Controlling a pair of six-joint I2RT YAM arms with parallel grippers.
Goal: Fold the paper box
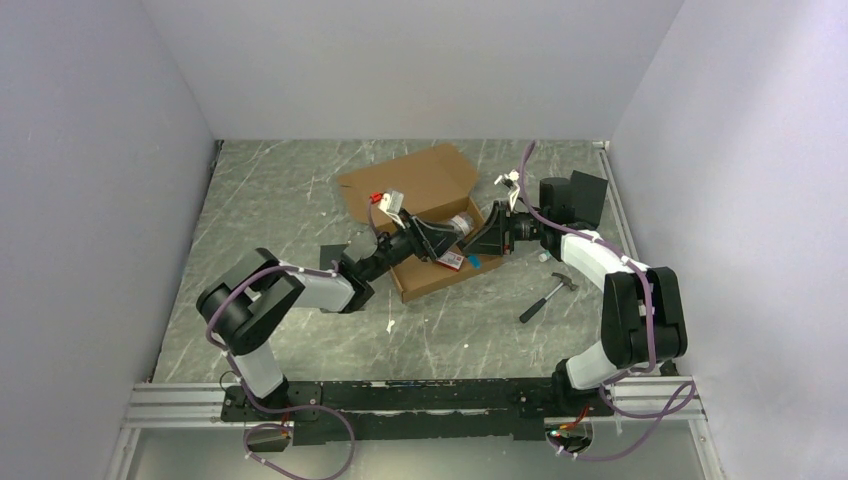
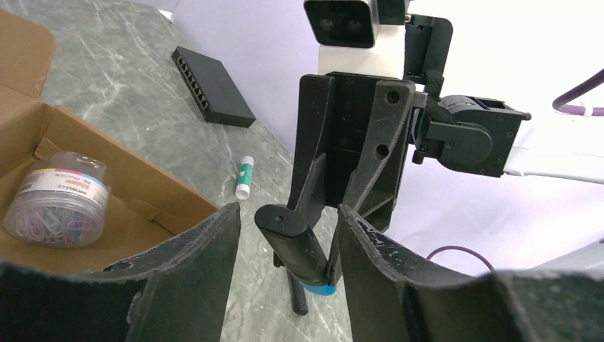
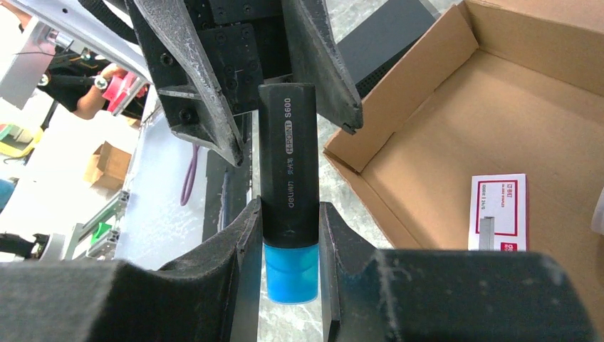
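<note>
Our right gripper (image 3: 288, 235) pinches the black marker (image 3: 287, 185) tight. Our left gripper (image 3: 293, 142) is half open around its top, not touching. We should squeeze straight, then let the right one go. The paper box (image 1: 410, 180) lies open at 12 o'clock on the scratched grey table (image 1: 280, 200), white walls (image 1: 400, 60) around.

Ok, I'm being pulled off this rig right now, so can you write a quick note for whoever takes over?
Left gripper: open, fingers either side of the marker's black end, not gripping.
Right gripper: shut on the marker just above its blue cap.
Box: on the table ahead of both arms, tray walls up, lid open and lying flat behind it. A paper-clip tub and a staple pack lie inside.
Done: tray formed.
Left: the marker looks mid-handover by the box; lid not yet closed.
</note>
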